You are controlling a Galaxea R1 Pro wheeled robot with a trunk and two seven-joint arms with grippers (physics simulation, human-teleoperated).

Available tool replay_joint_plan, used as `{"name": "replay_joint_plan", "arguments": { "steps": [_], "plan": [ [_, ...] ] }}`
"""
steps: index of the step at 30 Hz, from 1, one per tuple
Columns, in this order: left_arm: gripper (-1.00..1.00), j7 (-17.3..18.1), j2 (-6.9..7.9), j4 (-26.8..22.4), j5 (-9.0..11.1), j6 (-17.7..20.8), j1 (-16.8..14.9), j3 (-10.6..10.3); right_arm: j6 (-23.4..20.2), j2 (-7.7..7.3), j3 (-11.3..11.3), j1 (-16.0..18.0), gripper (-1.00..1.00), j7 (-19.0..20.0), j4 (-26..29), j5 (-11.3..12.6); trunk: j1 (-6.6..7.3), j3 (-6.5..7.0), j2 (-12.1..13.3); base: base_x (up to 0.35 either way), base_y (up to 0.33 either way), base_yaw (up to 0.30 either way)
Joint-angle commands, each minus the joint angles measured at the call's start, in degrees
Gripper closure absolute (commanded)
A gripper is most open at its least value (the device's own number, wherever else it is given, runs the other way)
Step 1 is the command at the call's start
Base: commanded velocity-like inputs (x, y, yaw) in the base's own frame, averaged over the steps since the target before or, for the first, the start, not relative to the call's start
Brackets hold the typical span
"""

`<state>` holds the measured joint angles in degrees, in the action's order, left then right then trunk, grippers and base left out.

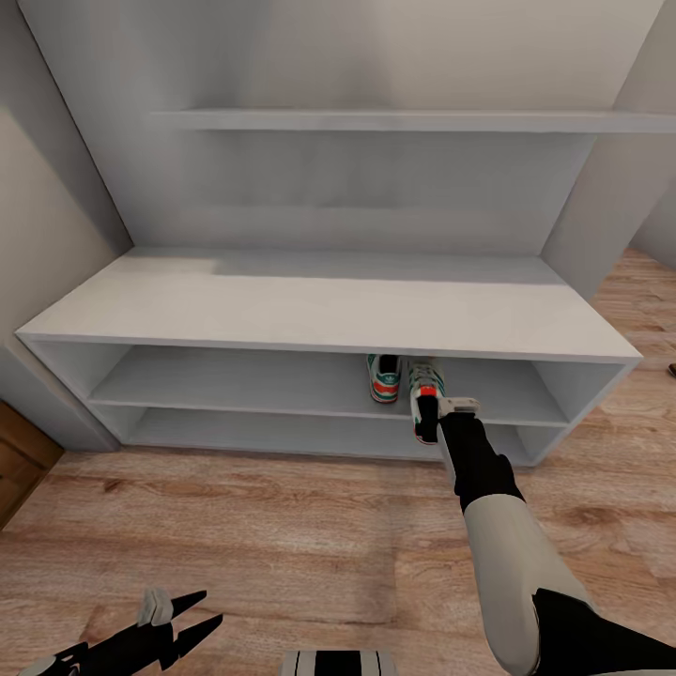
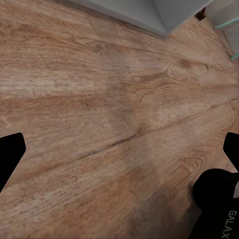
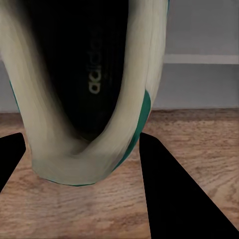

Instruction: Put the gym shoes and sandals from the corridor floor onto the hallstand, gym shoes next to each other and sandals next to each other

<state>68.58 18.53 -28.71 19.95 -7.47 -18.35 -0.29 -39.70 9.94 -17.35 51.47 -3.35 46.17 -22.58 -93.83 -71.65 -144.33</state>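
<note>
Right tool (image 1: 424, 413), clamped on 1 gym shoe (image 1: 427, 380), holds it toe-first just right of the shelved shoe (image 1: 383, 377); left tool (image 1: 183, 624) apart.

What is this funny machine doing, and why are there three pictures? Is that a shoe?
It's a robot with two arms, and it isn't real: a computer game drew it. The big picture comes from a camera on its head, looking down. The other two come from little cameras near each claw. In front stands a pale grey shoe rack on a wooden floor. One sneaker already sits on the rack's upper open shelf. The right claw pinches a second sneaker by its rim, right beside the first. Its camera looks straight into that shoe. The left claw waits open, low over the floor, holding nothing.
</note>
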Motion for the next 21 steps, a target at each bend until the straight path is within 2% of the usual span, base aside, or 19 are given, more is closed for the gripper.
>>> {"name": "replay_joint_plan", "arguments": {
  "steps": [1,5,11,21],
  "plan": [
    [-1.00,0.13,0.01,0.06,0.09,-0.49,0.02,-0.01,-0.19,0.06,-0.14,0.04,1.00,-0.26,0.03,0.25,0.01,-0.05,-0.02,0.005,0.000,0.000],
    [-1.00,0.09,-0.52,-0.18,0.11,-1.10,0.01,-0.04,0.44,0.06,-0.16,0.69,1.00,-0.42,0.02,0.31,0.01,-0.05,-0.02,0.013,0.000,0.000],
    [-1.00,0.07,-0.58,-0.27,0.10,-1.14,0.16,-0.11,1.60,0.06,-0.18,2.62,1.00,-0.36,0.94,0.36,0.01,-0.05,-0.02,0.000,0.000,0.000],
    [-1.00,0.06,-0.60,-0.30,0.09,-1.15,0.15,-0.15,4.52,0.06,-0.15,2.93,1.00,-0.39,1.32,0.34,0.01,-0.05,-0.02,0.000,0.000,0.000]
  ]
}}
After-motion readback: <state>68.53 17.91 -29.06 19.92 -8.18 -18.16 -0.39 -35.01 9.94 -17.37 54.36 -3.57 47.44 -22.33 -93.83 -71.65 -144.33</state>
